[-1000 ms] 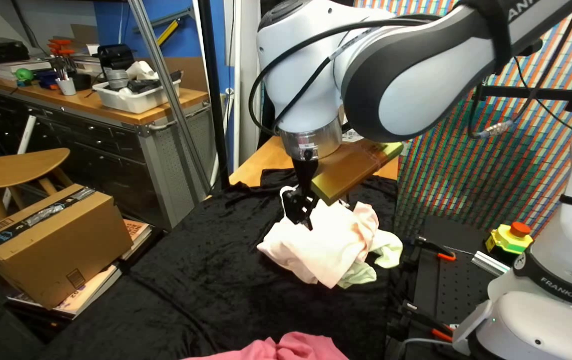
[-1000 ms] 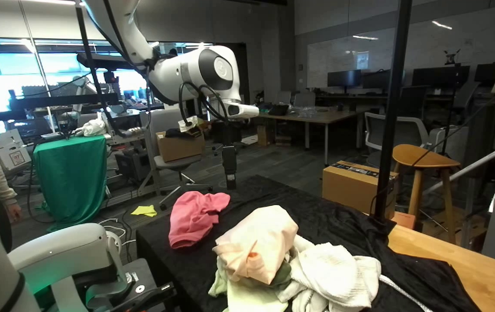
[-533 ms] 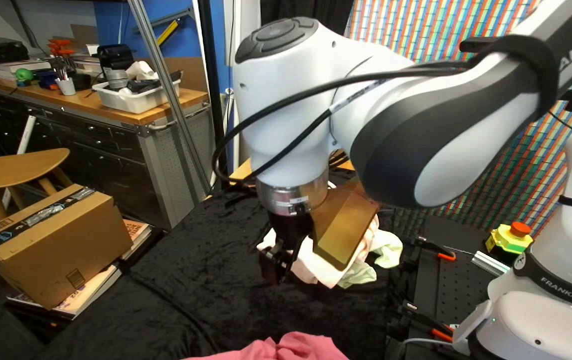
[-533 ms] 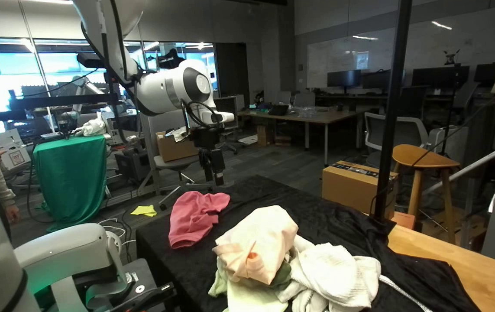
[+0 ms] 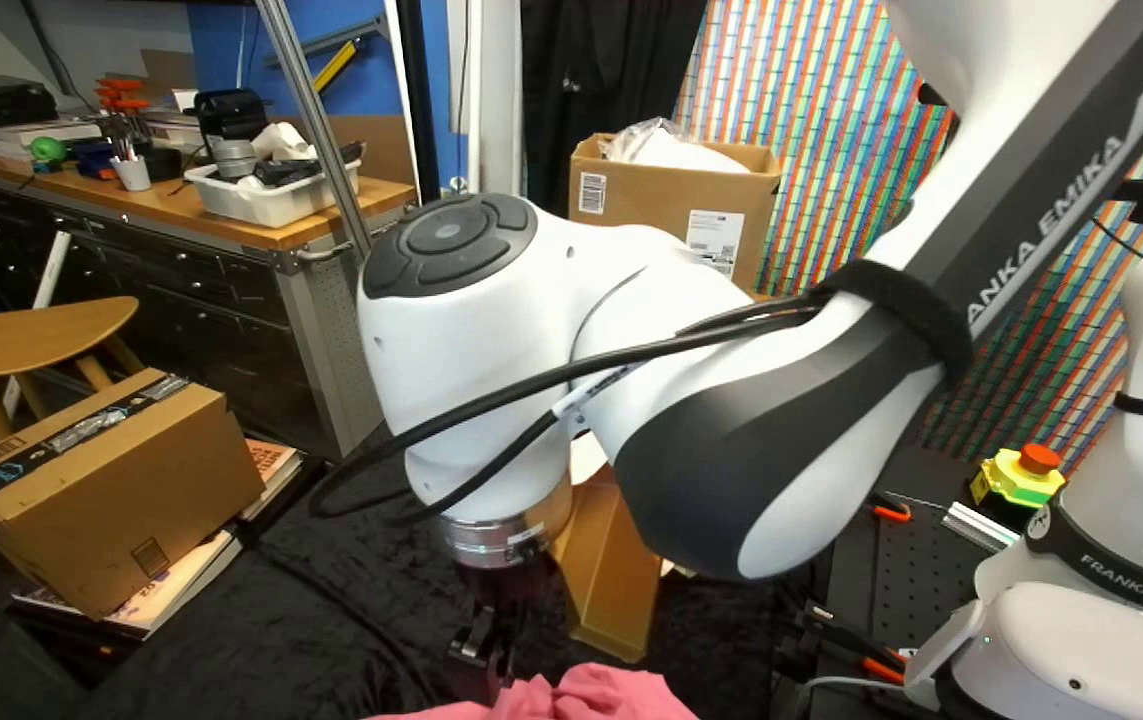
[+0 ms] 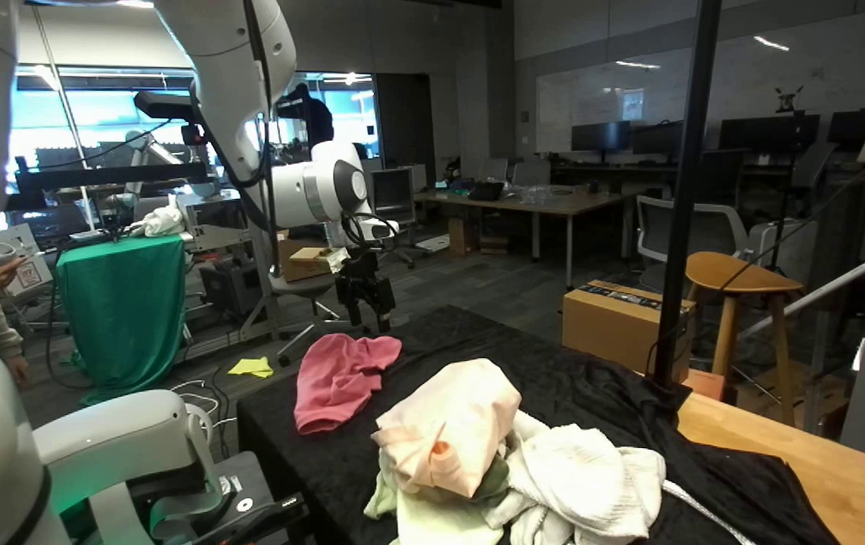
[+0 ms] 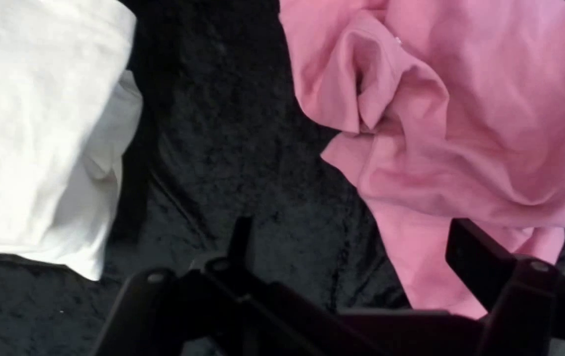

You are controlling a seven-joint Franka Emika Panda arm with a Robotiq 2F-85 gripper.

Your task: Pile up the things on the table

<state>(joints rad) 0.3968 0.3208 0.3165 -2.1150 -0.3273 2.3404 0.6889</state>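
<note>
Above black velvet-draped tabletop, jaws: spread wide, gripping nothing.
Crumpled hot-pink cloth: below, off-centre, probably next; centre on a fold, descend straight, pinch deep, lift high.
Bundled peach cloth: atop pale yellow-green cloth, beside white cloth; likely drop spot.
Open brown cardboard box: white plastic-wrapped bundle inside.
White plastic bin: grey and black oddments.

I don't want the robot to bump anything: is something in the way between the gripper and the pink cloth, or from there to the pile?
Nothing visible stands between the open gripper and the pink cloth, nor between that cloth and the pile; the black table shows there.
</note>
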